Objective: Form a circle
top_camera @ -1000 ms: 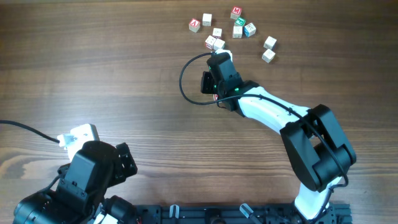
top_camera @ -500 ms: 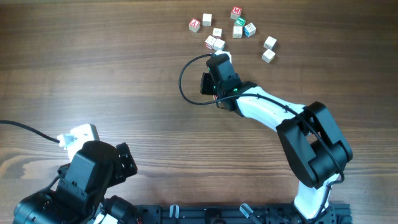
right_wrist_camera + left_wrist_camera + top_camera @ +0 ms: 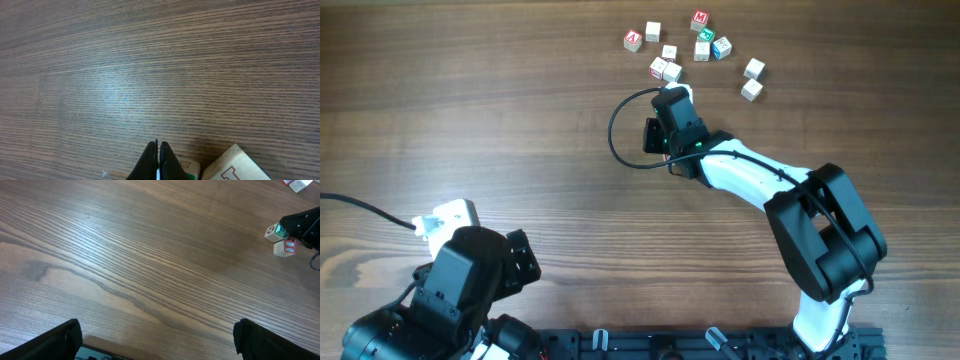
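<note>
The circle is only a pair of small wooden letter cubes (image 3: 665,69) lying side by side, with no ring formed. From the left wrist they show as a green-faced cube (image 3: 274,232) and a red-lettered cube (image 3: 285,247). My right gripper (image 3: 671,89) is shut and empty, its tips (image 3: 158,146) just short of these cubes. In the right wrist view the green-faced cube (image 3: 189,169) lies beside the fingers and the red-lettered cube (image 3: 235,167) to the right. My left gripper (image 3: 160,344) stands open over bare wood at the near left, far from the cubes.
Several like cubes lie scattered at the table's far edge: a red-faced one (image 3: 633,40), a group around a green one (image 3: 703,36), and two plain ones (image 3: 753,79) to the right. A black cable (image 3: 620,120) loops left of the right wrist.
The right arm's elbow has shifted slightly to the left; its gripper stays shut by the two cubes. The cubes and the left arm have not moved.
</note>
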Controlling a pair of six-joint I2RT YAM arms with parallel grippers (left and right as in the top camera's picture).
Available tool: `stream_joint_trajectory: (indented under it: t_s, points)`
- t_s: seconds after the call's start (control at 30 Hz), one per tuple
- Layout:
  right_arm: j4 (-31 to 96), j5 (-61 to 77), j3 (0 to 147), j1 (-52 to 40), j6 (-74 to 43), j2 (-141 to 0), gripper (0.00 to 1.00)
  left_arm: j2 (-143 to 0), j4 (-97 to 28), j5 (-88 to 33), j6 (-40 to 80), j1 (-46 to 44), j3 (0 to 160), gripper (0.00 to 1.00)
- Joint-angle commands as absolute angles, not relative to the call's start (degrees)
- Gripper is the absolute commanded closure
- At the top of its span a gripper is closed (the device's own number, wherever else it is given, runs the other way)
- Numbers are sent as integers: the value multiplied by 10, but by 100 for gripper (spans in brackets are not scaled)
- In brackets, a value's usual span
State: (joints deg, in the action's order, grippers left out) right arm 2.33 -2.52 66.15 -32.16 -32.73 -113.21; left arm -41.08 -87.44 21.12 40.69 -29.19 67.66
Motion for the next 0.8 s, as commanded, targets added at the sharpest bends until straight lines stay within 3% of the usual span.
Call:
stream_joint_trajectory:
  t_s: [0.0, 0.77]
  points:
    - [26, -18, 672, -321, -331, -1138, 96, -412, -875, 211, 414, -291, 674, 0]
    - [32, -41, 672, -321, -332, -1134, 96, -412, -875, 211, 414, -291, 674, 0]
